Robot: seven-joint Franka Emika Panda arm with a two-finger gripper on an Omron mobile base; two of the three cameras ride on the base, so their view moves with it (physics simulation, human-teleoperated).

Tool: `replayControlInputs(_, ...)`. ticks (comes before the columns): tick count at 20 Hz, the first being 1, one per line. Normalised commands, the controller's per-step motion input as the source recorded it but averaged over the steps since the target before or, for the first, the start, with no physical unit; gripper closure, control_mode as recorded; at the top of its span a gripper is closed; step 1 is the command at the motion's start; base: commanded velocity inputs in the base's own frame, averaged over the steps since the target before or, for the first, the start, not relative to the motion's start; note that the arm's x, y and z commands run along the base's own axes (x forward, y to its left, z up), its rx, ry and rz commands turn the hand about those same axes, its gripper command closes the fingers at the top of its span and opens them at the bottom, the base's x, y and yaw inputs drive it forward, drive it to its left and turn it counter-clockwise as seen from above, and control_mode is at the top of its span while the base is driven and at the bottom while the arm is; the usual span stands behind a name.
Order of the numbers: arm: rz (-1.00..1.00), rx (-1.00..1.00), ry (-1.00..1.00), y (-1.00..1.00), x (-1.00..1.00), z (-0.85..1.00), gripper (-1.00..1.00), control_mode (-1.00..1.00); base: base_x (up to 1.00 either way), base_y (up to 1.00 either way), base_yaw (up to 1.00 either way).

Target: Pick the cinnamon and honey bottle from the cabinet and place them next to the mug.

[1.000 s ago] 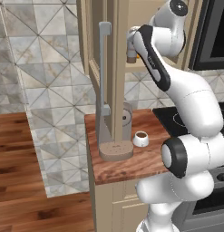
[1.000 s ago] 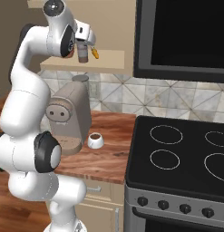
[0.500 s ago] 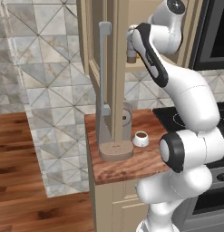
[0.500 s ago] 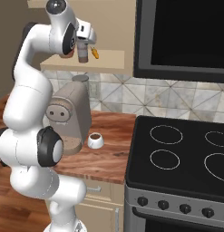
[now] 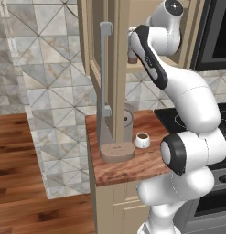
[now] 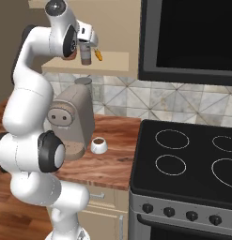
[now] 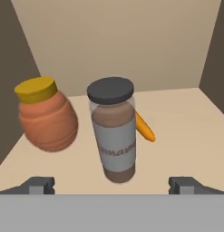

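cinnamon and honey bottle both on the cabinet shelf, nothing carried yet

cinnamon (image 7: 112, 131) stands upright on the shelf, straight ahead of the pincer (image 7: 112, 185), whose two dark tips sit wide apart at the bottom corners of the hand view with nothing between them. the jar lies between the lines of the two tips but beyond them, so no grip is made; judging from that, the task is at its first reach, with both pick-ups and both placements left to do.

the jar is a slim cylinder, its body see-through with brown powder inside, a pale label band round the middle and a flat dark cap. just beside it, toward the left of the hand view, the honey bottle (image 7: 46, 116) is squat and rounded with faint ribs, matte amber-orange, topped by a short yellow cap; it looks tilted there, though the camera's own roll may account for that. behind the cinnamon, a thin orange pointed thing (image 7: 144, 127) lies on the shelf, partly hidden by the jar.

the cabinet (image 7: 186, 113) is plain beige inside, smooth and flat-walled; its door stands open, showing a long grey handle (image 5: 104, 77).

below, the mug (image 6: 98, 145) rests on the worktop (image 6: 112, 161), a small white cup with a dark inside, near a big grey-brown machine (image 6: 70, 117). the worktop is reddish wood grain, with bare board around the mug for both jars.
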Motion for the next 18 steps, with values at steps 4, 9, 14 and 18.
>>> replayControlInputs(4,0.00,-0.03,-0.01,0.00,0.16,-0.07,-1.00,-1.00,0.00,0.00,0.00)
replayControlInputs(9,0.00,-0.02,0.00,0.00,0.19,-0.04,-1.00,-1.00,0.00,0.00,0.00)
replayControlInputs(14,0.00,-0.01,0.00,0.00,0.23,-0.01,-1.00,-1.00,0.00,0.00,0.00)
replayControlInputs(18,0.00,0.00,0.00,0.00,0.25,0.00,-1.00,-1.00,0.00,0.00,0.00)
